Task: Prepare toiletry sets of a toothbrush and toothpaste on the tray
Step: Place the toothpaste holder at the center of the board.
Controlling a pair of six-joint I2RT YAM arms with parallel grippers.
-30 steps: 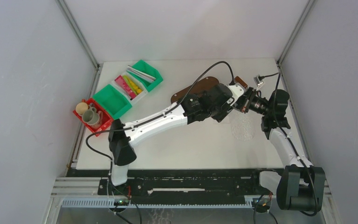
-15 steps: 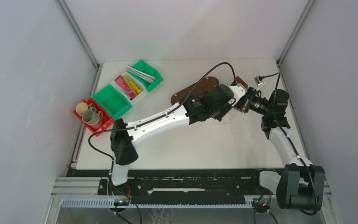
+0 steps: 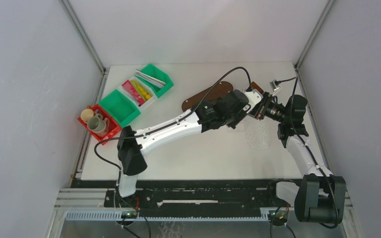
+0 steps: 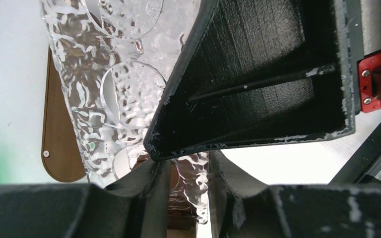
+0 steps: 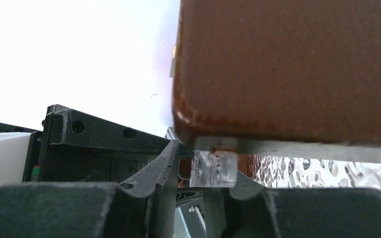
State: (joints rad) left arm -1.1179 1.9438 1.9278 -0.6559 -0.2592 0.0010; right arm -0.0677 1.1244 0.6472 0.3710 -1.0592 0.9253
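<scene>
Top view: I see left arm stretched across tabletop point(image 3: 203, 153) to right side, left hand point(image 3: 252, 105) meeting right hand point(image 3: 261, 108) at far edge of clear tray point(image 3: 259, 136). Brown board point(image 3: 206, 97) lies behind left arm. Cups point(image 3: 95, 121), tubes point(image 3: 138, 90) and toothbrushes point(image 3: 151, 78) sit in bins at far left, well apart from tray.

Left wrist view: my left hand clenched on tray edge, textured plastic running up between fingers.

Right wrist view: right hand slightly open at clear tray rim; brown slab point(image 5: 287, 64) just above it, cannot tell what.
</scene>
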